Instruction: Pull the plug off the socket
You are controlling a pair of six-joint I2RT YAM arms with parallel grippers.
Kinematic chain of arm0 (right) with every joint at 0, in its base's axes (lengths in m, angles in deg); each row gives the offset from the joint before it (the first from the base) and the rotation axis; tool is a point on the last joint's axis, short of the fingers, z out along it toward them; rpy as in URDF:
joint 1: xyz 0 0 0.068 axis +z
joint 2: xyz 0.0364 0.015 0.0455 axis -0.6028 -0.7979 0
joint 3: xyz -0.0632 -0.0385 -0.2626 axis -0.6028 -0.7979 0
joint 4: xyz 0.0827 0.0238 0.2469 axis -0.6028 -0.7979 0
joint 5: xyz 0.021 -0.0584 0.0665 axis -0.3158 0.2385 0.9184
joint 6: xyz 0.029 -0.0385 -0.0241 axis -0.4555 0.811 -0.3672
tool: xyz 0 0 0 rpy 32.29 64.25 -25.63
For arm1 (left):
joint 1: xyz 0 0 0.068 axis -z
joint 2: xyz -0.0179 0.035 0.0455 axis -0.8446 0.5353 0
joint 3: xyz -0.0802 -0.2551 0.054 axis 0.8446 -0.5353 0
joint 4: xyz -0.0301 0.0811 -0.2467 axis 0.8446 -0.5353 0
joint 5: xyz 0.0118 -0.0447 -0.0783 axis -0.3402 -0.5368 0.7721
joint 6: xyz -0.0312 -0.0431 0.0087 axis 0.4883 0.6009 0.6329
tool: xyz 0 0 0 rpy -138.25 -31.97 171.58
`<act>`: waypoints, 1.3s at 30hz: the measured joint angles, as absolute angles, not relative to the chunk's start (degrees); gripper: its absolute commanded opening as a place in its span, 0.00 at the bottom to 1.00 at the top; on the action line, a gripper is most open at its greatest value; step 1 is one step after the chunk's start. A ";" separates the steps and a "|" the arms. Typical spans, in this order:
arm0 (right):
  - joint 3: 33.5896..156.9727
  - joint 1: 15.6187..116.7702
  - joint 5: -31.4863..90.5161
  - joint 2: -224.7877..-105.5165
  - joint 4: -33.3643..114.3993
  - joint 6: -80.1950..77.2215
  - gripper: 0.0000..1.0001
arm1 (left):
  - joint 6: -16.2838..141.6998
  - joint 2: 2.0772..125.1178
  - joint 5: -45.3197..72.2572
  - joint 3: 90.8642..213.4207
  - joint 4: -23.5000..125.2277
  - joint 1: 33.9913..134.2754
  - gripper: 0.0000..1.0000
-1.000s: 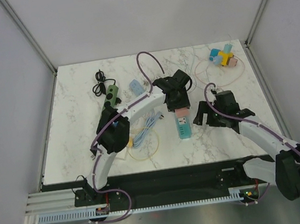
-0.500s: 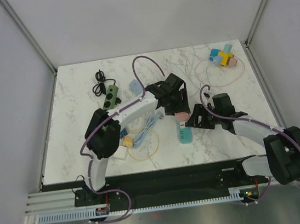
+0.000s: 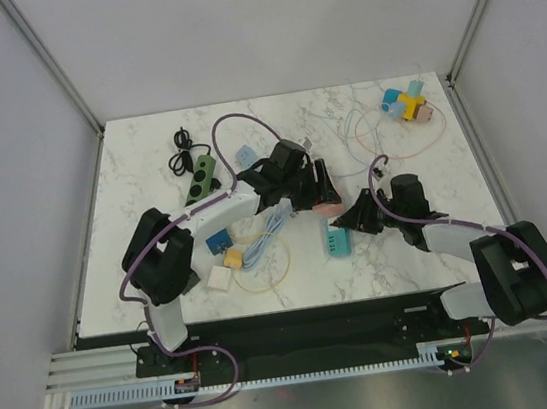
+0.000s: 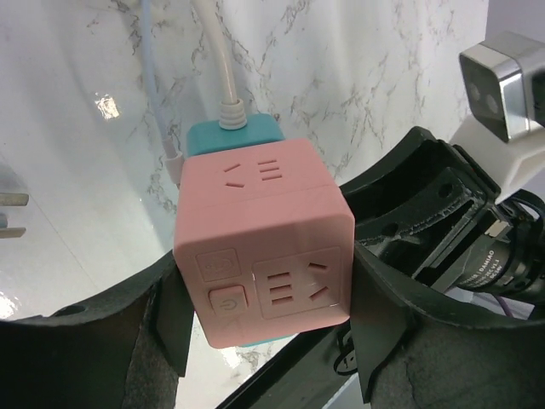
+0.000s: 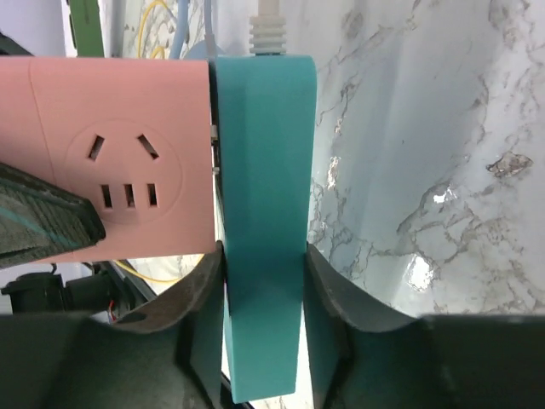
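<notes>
A pink cube plug (image 3: pixel 327 204) sits pushed onto one end of a teal socket strip (image 3: pixel 337 242) near the table's middle. My left gripper (image 3: pixel 314 191) is shut on the pink cube (image 4: pixel 264 247), one finger (image 4: pixel 166 328) on each side; the teal strip (image 4: pixel 234 136) and its white cord show behind it. From the right, my right gripper (image 3: pixel 353 222) is shut on the teal strip (image 5: pixel 264 213), its fingers (image 5: pixel 328 294) pressed against both long faces. The pink cube (image 5: pixel 119 162) is still seated against the strip's side.
A green power strip (image 3: pixel 204 173), a black cable (image 3: pixel 182 142) and a light blue adapter (image 3: pixel 246 156) lie at the back left. Small blue (image 3: pixel 220 240), yellow (image 3: pixel 232 258) and white (image 3: pixel 218 280) blocks and a yellow cable loop (image 3: pixel 283 264) lie front left. Coloured blocks (image 3: pixel 405 104) sit back right.
My right gripper has moved left to the teal strip and closed on it. The left arm has folded leftward while keeping hold of the pink cube.
</notes>
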State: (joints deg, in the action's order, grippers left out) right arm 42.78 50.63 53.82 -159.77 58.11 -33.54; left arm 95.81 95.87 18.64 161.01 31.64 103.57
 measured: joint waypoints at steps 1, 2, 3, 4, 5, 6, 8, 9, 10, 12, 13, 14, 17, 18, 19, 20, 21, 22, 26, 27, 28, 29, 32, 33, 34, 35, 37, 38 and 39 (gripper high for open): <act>42.65 50.37 54.23 -160.28 58.78 -33.94 0.23 | 95.88 95.54 19.10 159.89 32.97 103.26 0.02; 42.54 50.30 54.50 -160.97 59.57 -34.53 0.17 | 96.01 95.26 19.38 158.84 34.26 103.00 0.02; 42.48 50.32 54.71 -161.76 60.25 -35.07 0.03 | 96.23 95.06 19.47 158.04 35.22 102.82 0.02; 42.39 50.35 54.98 -162.50 61.04 -35.40 0.00 | 96.30 95.00 19.51 157.51 35.72 102.69 0.02; 42.19 50.35 55.19 -162.99 61.76 -36.12 0.00 | 96.32 94.95 19.69 157.12 36.16 102.58 0.02; 42.08 50.35 55.26 -163.34 62.08 -36.63 0.00 | 96.27 94.95 19.82 156.77 36.47 102.50 0.02; 42.02 50.35 55.00 -163.53 62.26 -37.11 0.00 | 95.60 94.80 19.32 156.79 36.03 102.58 0.02; 42.04 50.48 54.93 -163.53 62.15 -37.13 0.00 | 95.14 94.43 18.29 156.94 35.09 102.89 0.02; 42.11 50.70 54.93 -163.53 62.06 -37.04 0.00 | 94.63 93.88 16.69 157.20 33.78 103.46 0.02; 42.52 51.11 55.06 -163.07 61.45 -36.50 0.00 | 93.43 92.55 13.09 157.84 31.07 104.59 0.02; 42.85 51.31 55.02 -162.53 60.99 -36.01 0.00 | 93.02 91.83 11.71 157.93 30.19 105.05 0.02; 43.26 51.53 54.98 -161.94 60.45 -35.40 0.00 | 92.69 91.06 11.05 157.93 29.67 105.21 0.02; 44.88 51.74 54.80 -161.00 59.13 -33.89 0.00 | 92.34 89.25 13.87 156.44 31.37 103.70 0.02; 45.36 51.81 54.80 -160.97 58.76 -33.54 0.00 | 92.82 88.50 16.80 154.47 34.15 102.41 0.02; 45.67 51.85 54.28 -161.04 58.41 -33.35 0.00 | 94.20 87.78 20.06 151.67 38.13 101.07 0.02; 45.84 51.81 53.51 -161.17 57.80 -33.13 0.00 | 96.30 87.04 23.12 148.29 42.80 99.59 0.02; 45.89 51.81 52.53 -161.52 56.95 -32.95 0.00 | 98.63 86.62 25.94 145.25 46.78 98.34 0.02; 45.89 51.72 50.69 -162.13 55.61 -32.91 0.00 | 101.08 86.34 29.02 142.67 50.37 97.47 0.02; 45.89 50.21 46.71 -164.01 52.51 -34.18 0.00 | 102.90 85.84 32.04 142.10 48.44 99.02 0.02; 45.89 50.15 46.39 -163.99 52.49 -34.31 0.00 | 101.59 85.75 30.66 144.18 45.08 100.20 0.02; 45.89 50.15 46.21 -163.97 52.55 -34.33 0.00 | 100.08 85.60 28.61 146.63 41.65 101.45 0.02; 45.89 50.15 46.15 -163.90 52.53 -34.33 0.00 | 98.94 85.33 27.34 148.42 39.68 102.39 0.02; 45.89 50.19 45.73 -163.40 52.18 -34.00 0.00 | 96.14 81.14 24.10 150.45 36.27 104.33 0.02; 45.89 50.19 45.62 -163.18 52.05 -33.70 0.00 | 95.40 78.65 23.14 150.08 35.02 104.35 0.02; 45.93 50.19 45.47 -162.96 51.86 -33.41 0.00 | 94.90 76.53 22.38 149.47 34.37 104.11 0.02; 46.04 50.19 45.29 -162.75 51.55 -32.95 0.00 | 94.50 74.54 21.61 148.70 33.69 103.63 0.02; 46.43 50.19 45.14 -162.57 50.85 -32.17 0.00 | 94.02 71.52 20.98 146.76 33.23 102.67 0.02; 46.76 50.19 45.01 -162.57 50.41 -31.73 0.00 | 93.85 70.08 20.54 145.38 32.86 102.19 0.02; 47.09 50.19 44.86 -162.55 50.02 -31.21 0.00 | 93.74 68.92 20.23 143.76 32.51 101.75 0.02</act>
State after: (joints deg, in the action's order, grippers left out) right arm 47.09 50.19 44.86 -162.55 50.02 -31.21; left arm 93.74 68.92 20.23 143.76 32.51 101.75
